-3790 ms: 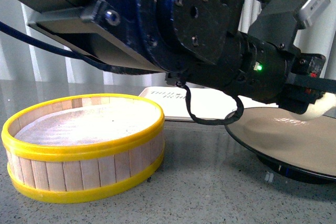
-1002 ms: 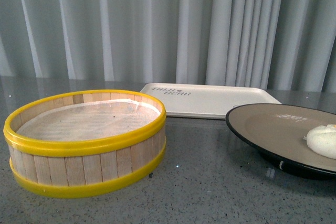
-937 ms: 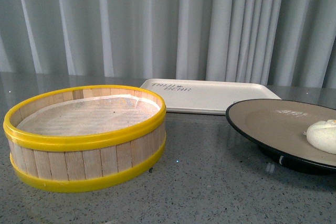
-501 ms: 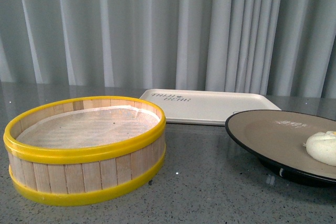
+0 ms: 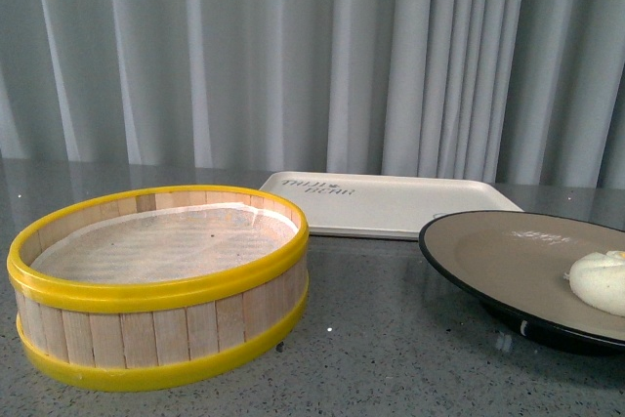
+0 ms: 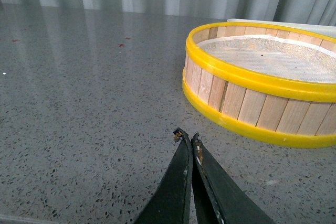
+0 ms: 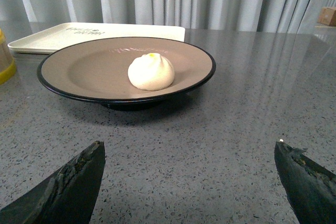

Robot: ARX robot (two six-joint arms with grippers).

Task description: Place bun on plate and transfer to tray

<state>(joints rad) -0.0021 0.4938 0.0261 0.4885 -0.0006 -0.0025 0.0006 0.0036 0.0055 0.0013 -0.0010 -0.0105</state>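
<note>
The soft bun [image 7: 151,72] sits on the hard, slippery-looking plate [image 7: 79,69], so the wide-open right gripper [image 7: 189,145] should pinch its rim.

Yellow-rimmed steamer basket [image 5: 161,280]; grey curtain [image 5: 293,56]

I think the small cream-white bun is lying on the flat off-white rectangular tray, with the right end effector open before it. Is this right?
The small cream-white bun lies on the round black-rimmed beige plate, not the flat off-white rectangular tray; the right wrist view shows it. The right end effector is open.
</note>
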